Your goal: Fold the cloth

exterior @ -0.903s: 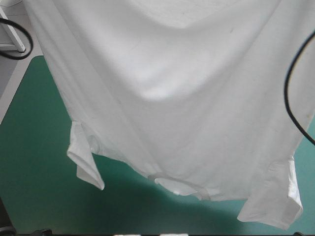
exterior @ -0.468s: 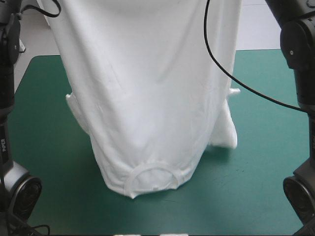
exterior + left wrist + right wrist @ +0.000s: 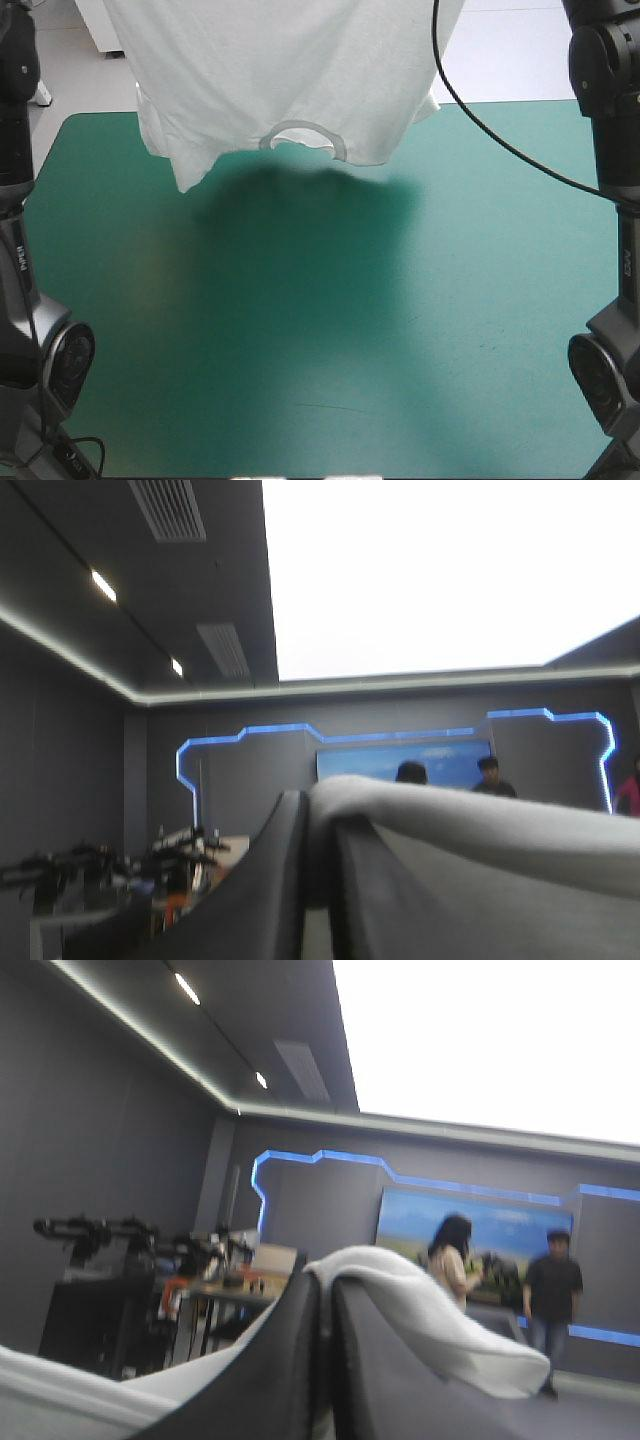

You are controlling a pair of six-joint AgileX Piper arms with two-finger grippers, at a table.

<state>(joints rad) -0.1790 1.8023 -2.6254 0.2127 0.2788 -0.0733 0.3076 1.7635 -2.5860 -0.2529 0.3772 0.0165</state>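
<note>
T-shirt (image 3: 280, 70): hung clear above the counter's (image 3: 330, 330) far side, collar (image 3: 306, 136) downward
left jaws: were clamped on the T-shirt
right jaws: were clamped on the T-shirt

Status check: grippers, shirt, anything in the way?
Left gripper shut on the T-shirt. Right gripper likewise. T-shirt lifted, collar down, over table's far half. No obstacle in view.
</note>
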